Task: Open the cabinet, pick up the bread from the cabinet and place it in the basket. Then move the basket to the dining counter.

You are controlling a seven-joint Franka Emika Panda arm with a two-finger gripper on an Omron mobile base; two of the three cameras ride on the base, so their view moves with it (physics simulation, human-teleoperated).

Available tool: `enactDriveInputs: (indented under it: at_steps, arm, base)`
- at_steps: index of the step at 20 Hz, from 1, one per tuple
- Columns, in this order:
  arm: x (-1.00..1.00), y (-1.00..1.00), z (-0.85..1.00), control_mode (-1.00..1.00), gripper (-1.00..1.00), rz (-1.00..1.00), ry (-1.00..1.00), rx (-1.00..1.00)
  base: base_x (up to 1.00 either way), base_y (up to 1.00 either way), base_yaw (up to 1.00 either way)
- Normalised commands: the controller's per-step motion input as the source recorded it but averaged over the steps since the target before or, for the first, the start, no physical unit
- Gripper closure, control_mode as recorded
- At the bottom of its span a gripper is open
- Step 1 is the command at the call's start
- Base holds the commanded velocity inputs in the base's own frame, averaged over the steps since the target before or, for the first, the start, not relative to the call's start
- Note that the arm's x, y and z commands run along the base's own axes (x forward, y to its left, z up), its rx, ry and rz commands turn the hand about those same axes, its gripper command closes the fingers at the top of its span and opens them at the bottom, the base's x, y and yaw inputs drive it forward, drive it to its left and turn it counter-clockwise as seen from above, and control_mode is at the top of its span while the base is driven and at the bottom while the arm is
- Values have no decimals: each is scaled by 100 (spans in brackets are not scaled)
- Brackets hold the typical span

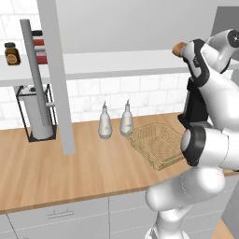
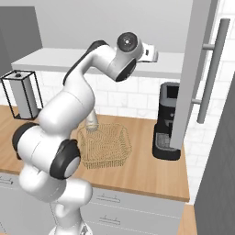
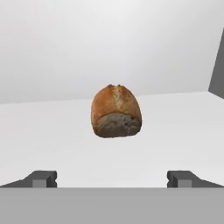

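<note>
Gripper (image 3: 112, 178) fingers stand spread wide in the hand view, one dark tip at 7 o'clock and the other at 5 o'clock, with nothing between them. Straight ahead at the centre lies the bread (image 3: 116, 111), a golden-brown loaf on the pale shelf (image 3: 57, 135) of the cabinet, apart from both tips. A grey wall edge rises at 3 o'clock.

From the left base view, the arm reaches up at 2 o'clock, and the bread (image 1: 179, 48) peeks out just beside the hand on the shelf (image 1: 116, 63). An open cabinet door (image 1: 58, 79) with its long bar handle (image 1: 35, 77) hangs at 10 o'clock. On the wood worktop (image 1: 56, 172), the basket (image 1: 156, 142) sits at 4 o'clock from centre, two pale bottles (image 1: 114, 120) near it at its 10 o'clock.

From the right base view, the arm bends up toward 12 o'clock to the shelf. Below centre the basket (image 2: 104, 144) rests on the worktop, a dark coffee machine (image 2: 167, 121) at its 3 o'clock, and the other open door (image 2: 195, 69) stands at 2 o'clock.
</note>
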Motion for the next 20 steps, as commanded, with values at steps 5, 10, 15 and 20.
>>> enactDriveInputs:
  at_steps: [5,10,15,20]
  arm:
    - [42,0,0,-100,-100,2,0,0]
    - [42,-1,-1,-100,-100,1,2,0]
    - [27,-7,-11,-100,-100,1,4,0]
    - [12,-13,-12,-100,-100,2,3,0]
  base:
    - [0,0,0]
    - [0,0,0]
    - [0,0,0]
    - [0,0,0]
